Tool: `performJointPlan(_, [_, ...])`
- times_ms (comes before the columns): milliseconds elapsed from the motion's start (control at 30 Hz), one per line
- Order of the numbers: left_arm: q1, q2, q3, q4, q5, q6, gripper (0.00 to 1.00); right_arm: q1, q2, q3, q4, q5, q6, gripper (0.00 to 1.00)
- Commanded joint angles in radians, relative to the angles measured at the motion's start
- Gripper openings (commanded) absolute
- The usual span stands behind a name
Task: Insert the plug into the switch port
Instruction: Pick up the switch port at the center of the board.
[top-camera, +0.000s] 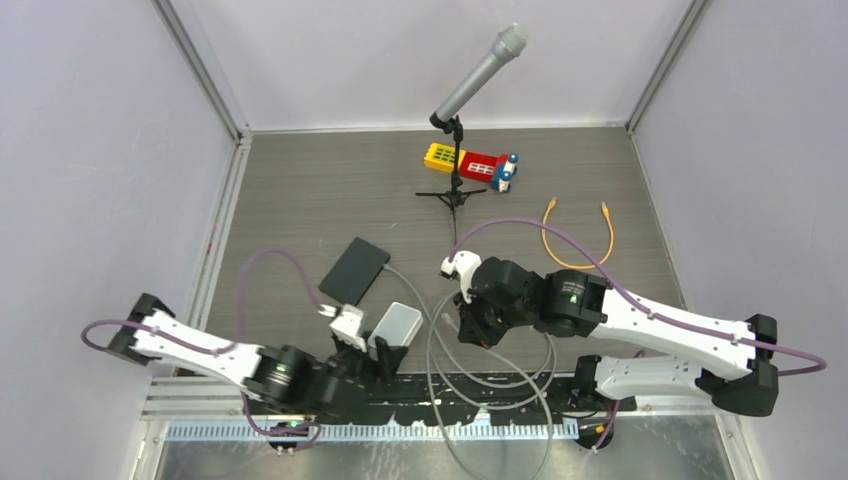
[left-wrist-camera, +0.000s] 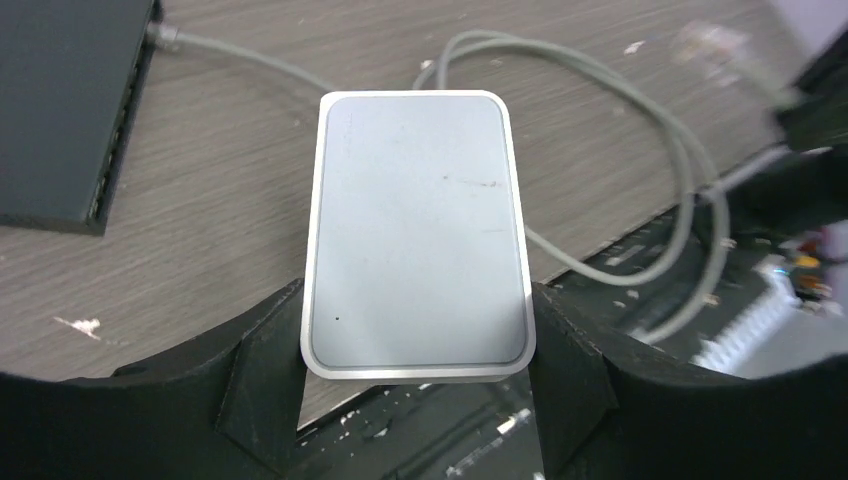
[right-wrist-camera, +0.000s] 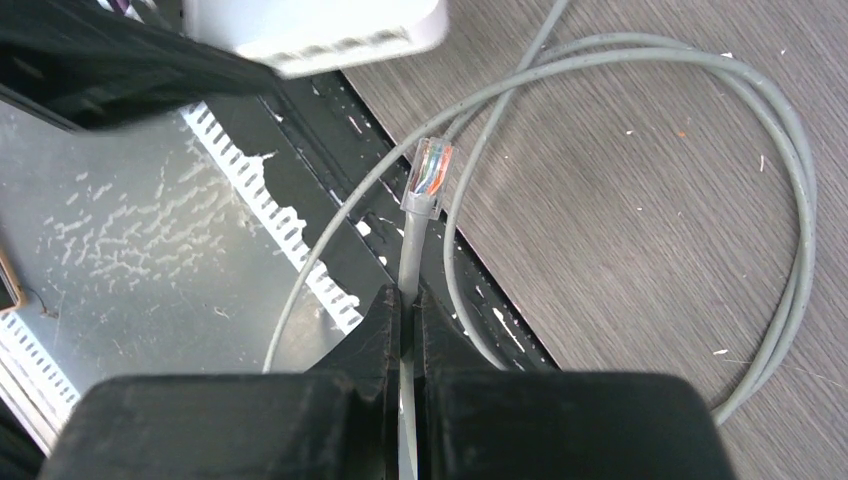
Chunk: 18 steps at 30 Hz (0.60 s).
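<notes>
1. Left claw (left-wrist-camera: 418, 320): closed on the switch (left-wrist-camera: 415, 230). Both black fingers (left-wrist-camera: 265, 360) press against the long sides of the white box at the end nearest the claw. The rest of the box projects forward from the fingertips, flat face up. The gripped end sits over the near edge of the worktop (top-camera: 300, 200). The box is lifted clear of the surface.

2. Right claw (right-wrist-camera: 409, 305): closed on the grey cable (right-wrist-camera: 700, 90) a short way behind the plug (right-wrist-camera: 431, 168). The clear plug projects straight ahead of the fingertips, with its coloured wires visible inside. It touches nothing.

3. Position of plug and switch: in the right wrist view the switch lies ahead and to the left of the right claw, and one edge shows a row of small slots. The plug is near that edge but apart from it. It is not inserted.

4. Cable run: behind the right claw the cable curves in wide loops across the worktop to its right.

5. Other items: a flat black box (left-wrist-camera: 60, 100) lies ahead and to the left of the left claw, with a grey lead entering its corner. A microphone on a stand (top-camera: 480, 75), toy blocks (top-camera: 470, 162) and an orange cable (top-camera: 578, 235) lie well ahead of both claws
</notes>
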Motion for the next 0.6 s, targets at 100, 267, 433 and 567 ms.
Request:
performJointPlan(100, [0.005,-0.357,0.188,-0.402,0.138,0.151,0.00,0.001,0.032,0.083,-0.038,-0.066,-0.065,0.00])
performJointPlan(267, [0.004,-0.102,0.356,-0.531,0.111,0.118,0.00,0.001,0.073,0.128,-0.065,-0.090,-0.077,0.00])
performJointPlan(433, [0.129,-0.009,0.372,-0.317,0.259,0.329,0.00,0.001,0.049,0.106,-0.076,-0.056,-0.059,0.01])
performJointPlan(567, [0.491,-0.046,0.256,-0.064,0.627,0.495,0.00,0.001,0.011,0.074,-0.083,-0.021,-0.047,0.01])
